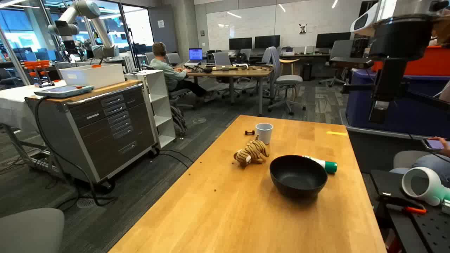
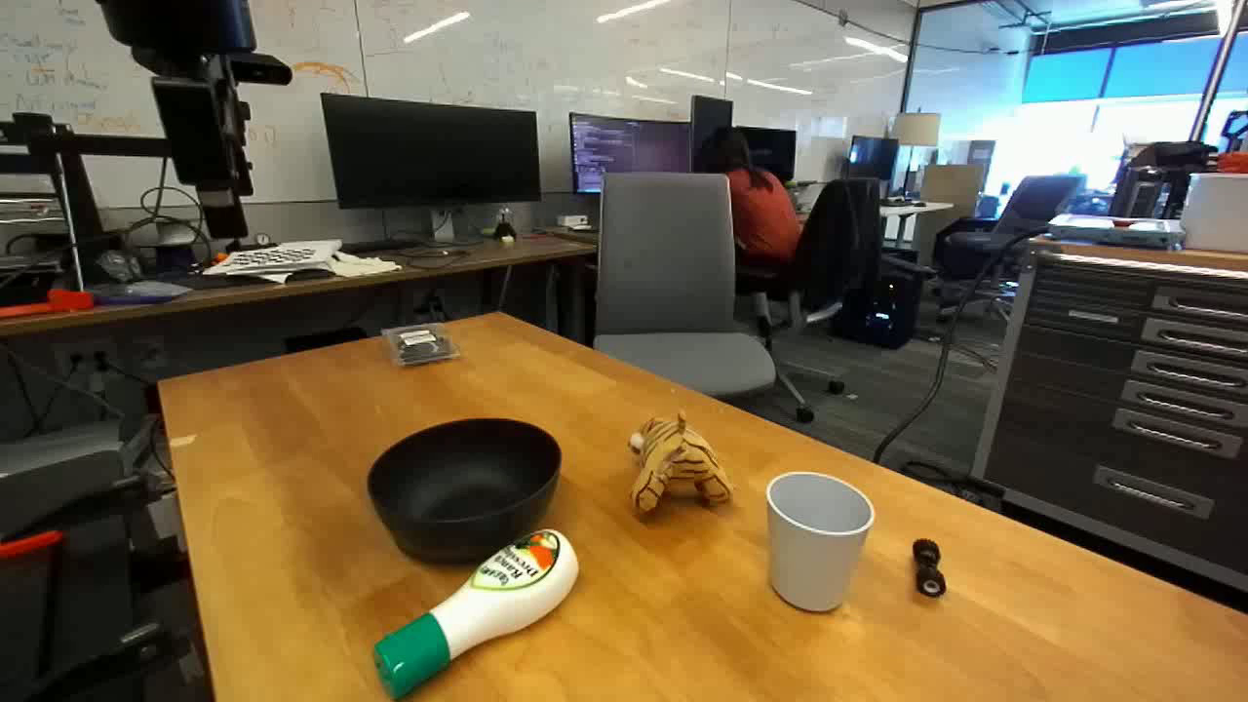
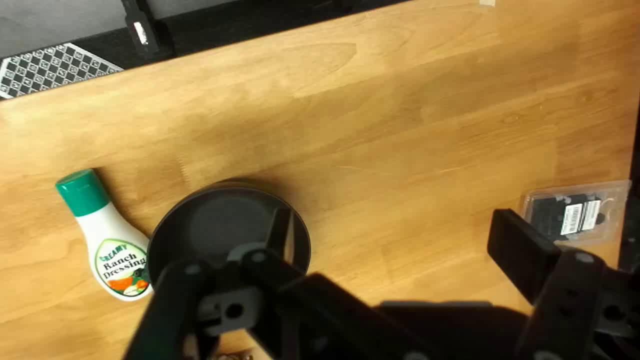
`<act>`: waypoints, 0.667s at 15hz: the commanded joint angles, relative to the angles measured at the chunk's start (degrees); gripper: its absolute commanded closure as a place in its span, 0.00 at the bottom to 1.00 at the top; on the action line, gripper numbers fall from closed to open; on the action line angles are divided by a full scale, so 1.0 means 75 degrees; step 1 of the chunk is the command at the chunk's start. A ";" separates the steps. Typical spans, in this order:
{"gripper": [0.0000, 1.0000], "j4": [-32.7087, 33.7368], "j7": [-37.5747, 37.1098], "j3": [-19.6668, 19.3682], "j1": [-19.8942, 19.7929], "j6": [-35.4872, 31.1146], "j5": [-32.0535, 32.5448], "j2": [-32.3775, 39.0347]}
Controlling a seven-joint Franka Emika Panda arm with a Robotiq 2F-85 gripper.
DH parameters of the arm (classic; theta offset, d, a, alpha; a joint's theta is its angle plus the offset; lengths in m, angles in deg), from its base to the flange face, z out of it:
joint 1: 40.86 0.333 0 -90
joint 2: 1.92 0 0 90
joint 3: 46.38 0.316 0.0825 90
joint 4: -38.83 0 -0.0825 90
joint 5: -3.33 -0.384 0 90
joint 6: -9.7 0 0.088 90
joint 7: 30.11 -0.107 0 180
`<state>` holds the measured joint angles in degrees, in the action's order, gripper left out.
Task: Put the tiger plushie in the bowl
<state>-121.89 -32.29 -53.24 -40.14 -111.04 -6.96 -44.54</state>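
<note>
The tiger plushie [image 2: 678,466] is standing on the bench [image 2: 663,604], outside the black bowl [image 2: 463,492] and a little apart from it; on another side it is being flanked by the pale cup [image 2: 819,546]. The fingers [image 3: 520,255] are being held wide apart, high above the bench, and nothing is being seen between them, so the pick-up is apparently being awaited.

In the wrist view the plushie is not being clearly shown, and part of the bowl is being hidden by one finger; from this, a wrong aim could be caused. With such a wide opening, the cup or the bowl rim could be struck while the fingers are being lowered around the plushie. Because the body is looking soft and rounded, it could be lost during lifting if only the thin tail is being pinched. If the release is being made too near the rim, the plushie could be dropped outside.

Just beside the bowl, the Creamy Ranch Dressing bottle [image 3: 120,260] is lying; whether they are touching cannot be told. If the bowl is being pushed, the bottle could be set rolling.
</note>
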 commanded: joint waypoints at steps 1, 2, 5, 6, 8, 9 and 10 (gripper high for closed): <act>0.00 0.0002 0.0085 0.0132 -0.0138 0.0037 -0.0102 0.0019; 0.00 -0.0004 0.0085 0.0133 -0.0138 0.0037 -0.0101 0.0038; 0.00 -0.0005 0.0085 0.0134 -0.0138 0.0037 -0.0101 0.0080; 0.00 -0.0005 0.0085 0.0134 -0.0138 0.0037 -0.0101 0.0080; 0.00 -0.0005 0.0085 0.0134 -0.0138 0.0037 -0.0101 0.0080; 0.00 -0.0005 0.0085 0.0134 -0.0138 0.0037 -0.0101 0.0080; 0.00 -0.0005 0.0085 0.0134 -0.0138 0.0037 -0.0101 0.0080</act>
<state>-122.05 -32.29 -53.24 -40.14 -111.04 -6.96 -44.02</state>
